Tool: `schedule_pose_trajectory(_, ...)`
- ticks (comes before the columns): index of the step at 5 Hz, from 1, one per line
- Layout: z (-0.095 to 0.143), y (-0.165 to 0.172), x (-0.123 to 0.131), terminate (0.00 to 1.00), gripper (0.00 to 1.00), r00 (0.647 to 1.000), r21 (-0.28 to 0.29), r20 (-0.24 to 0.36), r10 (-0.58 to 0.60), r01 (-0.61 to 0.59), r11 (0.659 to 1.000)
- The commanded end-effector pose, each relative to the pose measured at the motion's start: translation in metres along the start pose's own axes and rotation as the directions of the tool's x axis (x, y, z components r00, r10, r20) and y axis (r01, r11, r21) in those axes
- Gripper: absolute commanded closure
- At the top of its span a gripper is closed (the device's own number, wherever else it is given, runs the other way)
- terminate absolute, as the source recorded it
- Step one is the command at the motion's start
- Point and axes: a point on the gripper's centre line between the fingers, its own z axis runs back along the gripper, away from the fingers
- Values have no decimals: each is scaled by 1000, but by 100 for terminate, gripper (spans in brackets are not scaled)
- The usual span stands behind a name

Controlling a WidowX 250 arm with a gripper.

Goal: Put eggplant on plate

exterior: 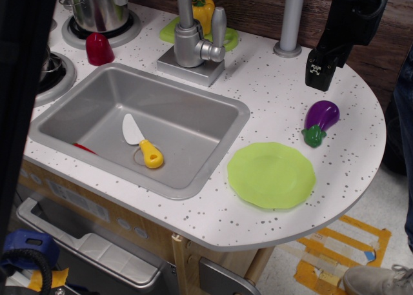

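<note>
The purple eggplant with its green stem cap lies on the speckled white counter at the right, stem toward the front. The lime-green plate lies flat just in front and left of it, bare. My black gripper hangs above the counter just behind the eggplant, a short way from it and not touching. Its fingers look close together with nothing between them, but the view does not show clearly whether it is open or shut.
A grey sink fills the left, holding a toy knife with a yellow handle. A silver faucet stands behind it. A yellow pepper sits on a small green mat. A pot and red cup are at back left. A grey post stands left of the gripper.
</note>
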Motion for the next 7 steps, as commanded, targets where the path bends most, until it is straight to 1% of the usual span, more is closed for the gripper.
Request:
schedule_pose_trajectory(1, 0, 0, 0, 0, 0, 1000, 0, 0, 0, 0, 1000)
schedule_pose_trajectory(2, 3, 0, 3, 0, 0, 993, 15, -22, 118, -118, 993)
schedule_pose_trajectory(3, 7, 1, 4, 0, 0, 965, 35, -47, 259, -258, 966)
schedule_pose_trajectory(4, 11, 5, 3, 0, 0, 878, 64, -2, 478, -477, 876)
schedule_pose_trajectory(5, 13, 8, 4, 0, 0, 735, 109, 31, 677, -676, 729)
schedule_pose_trajectory(6, 12, 13, 3, 0, 0, 579, 113, 80, 812, -814, 569)
schedule_pose_trajectory(7, 6, 17, 4, 0, 0, 479, 95, 135, 867, -878, 470)
